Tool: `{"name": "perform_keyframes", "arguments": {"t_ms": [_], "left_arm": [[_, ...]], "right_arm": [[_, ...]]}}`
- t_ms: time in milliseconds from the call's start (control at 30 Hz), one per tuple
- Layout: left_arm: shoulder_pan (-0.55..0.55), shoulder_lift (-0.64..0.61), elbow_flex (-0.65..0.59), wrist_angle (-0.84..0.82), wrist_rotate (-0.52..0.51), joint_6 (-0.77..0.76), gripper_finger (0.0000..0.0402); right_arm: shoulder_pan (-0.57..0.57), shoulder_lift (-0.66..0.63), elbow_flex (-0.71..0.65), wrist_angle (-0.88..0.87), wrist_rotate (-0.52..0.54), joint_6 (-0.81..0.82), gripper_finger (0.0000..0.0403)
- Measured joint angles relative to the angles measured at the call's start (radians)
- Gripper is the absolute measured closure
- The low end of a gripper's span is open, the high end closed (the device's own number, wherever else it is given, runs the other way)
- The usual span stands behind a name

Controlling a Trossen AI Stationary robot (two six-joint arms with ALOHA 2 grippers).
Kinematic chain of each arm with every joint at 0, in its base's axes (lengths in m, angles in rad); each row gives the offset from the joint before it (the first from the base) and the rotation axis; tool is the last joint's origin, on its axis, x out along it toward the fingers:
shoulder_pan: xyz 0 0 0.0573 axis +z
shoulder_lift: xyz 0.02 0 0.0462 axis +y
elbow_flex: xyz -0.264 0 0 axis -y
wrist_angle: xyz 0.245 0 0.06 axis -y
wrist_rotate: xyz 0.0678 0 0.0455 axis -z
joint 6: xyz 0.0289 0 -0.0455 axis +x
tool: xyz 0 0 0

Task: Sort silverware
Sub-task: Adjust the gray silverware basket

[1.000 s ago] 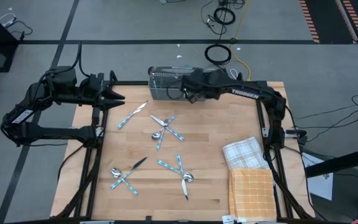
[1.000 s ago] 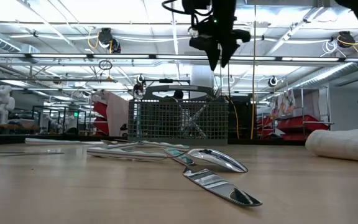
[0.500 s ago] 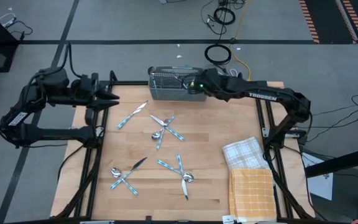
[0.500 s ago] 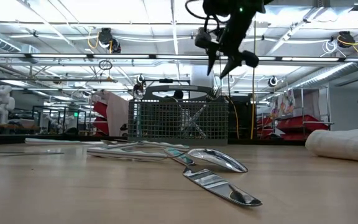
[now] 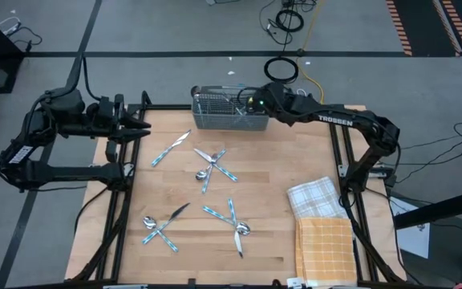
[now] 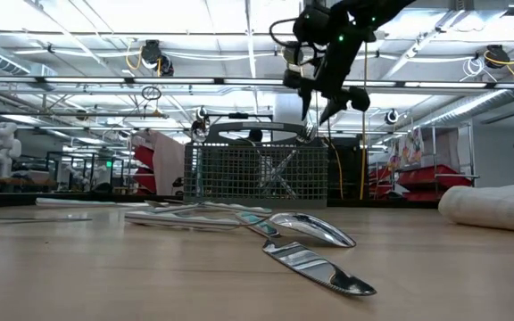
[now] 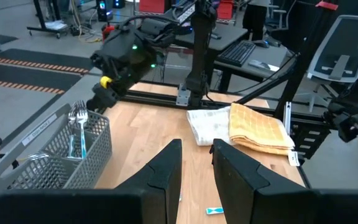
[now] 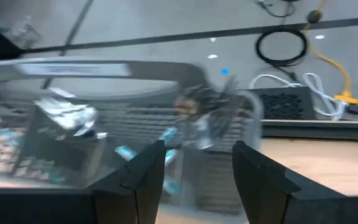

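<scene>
Blue-handled silverware lies flat on the wooden table: a single knife (image 5: 172, 148) and three crossed piles (image 5: 211, 164) (image 5: 163, 229) (image 5: 233, 221). More forks (image 7: 76, 127) stand upright in the right end of the grey wire-mesh caddy (image 5: 224, 110) at the far edge. My right gripper (image 5: 253, 104) (image 6: 318, 109) hangs open just above that end of the caddy and holds nothing. My left gripper (image 5: 141, 128) (image 7: 196, 171) waits open at the far left corner, pointing level across the table.
A white checked cloth (image 5: 315, 197) and a folded orange cloth (image 5: 325, 249) lie near the table's right edge. Black frame rails (image 5: 117, 201) run along the left and right sides. Bare wood shows between the piles in the middle.
My right gripper has shifted only slightly over the caddy's right end, and has sunk a little. Its fingers, apart a second ago, still stand apart. My left gripper has drawn back slightly toward the left edge.
</scene>
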Motion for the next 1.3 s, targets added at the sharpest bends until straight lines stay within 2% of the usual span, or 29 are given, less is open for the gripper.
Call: {"name": "perform_keyframes", "arguments": {"t_ms": [300, 400, 533, 700, 767, 1000, 1300], "left_arm": [[0.000, 0.000, 0.000, -0.001, 0.000, 0.000, 0.0307], [0.000, 0.000, 0.000, -0.001, 0.000, -0.001, 0.0307], [0.000, 0.000, 0.000, -0.002, 0.000, -0.002, 0.0307], [0.000, 0.000, 0.000, -0.003, 0.000, -0.002, 0.0307], [0.000, 0.000, 0.000, -0.003, 0.000, -0.002, 0.0307], [0.000, 0.000, 0.000, -0.020, -0.001, -0.001, 0.0307], [0.000, 0.000, 0.000, -0.050, -0.004, 0.018, 0.0307]], "right_arm": [[-0.056, 0.047, 0.000, 0.054, -0.030, -0.079, 0.0227], [-0.064, 0.075, 0.000, 0.053, -0.037, -0.080, 0.0240], [-0.065, 0.111, 0.000, 0.069, -0.058, -0.081, 0.0287], [-0.064, 0.134, 0.000, 0.084, -0.064, -0.104, 0.0378], [-0.059, 0.133, 0.000, 0.082, -0.054, -0.123, 0.0395], [-0.052, 0.107, 0.012, 0.061, -0.026, -0.149, 0.0402], [-0.026, 0.105, 0.097, 0.060, 0.003, -0.346, 0.0403]]}}
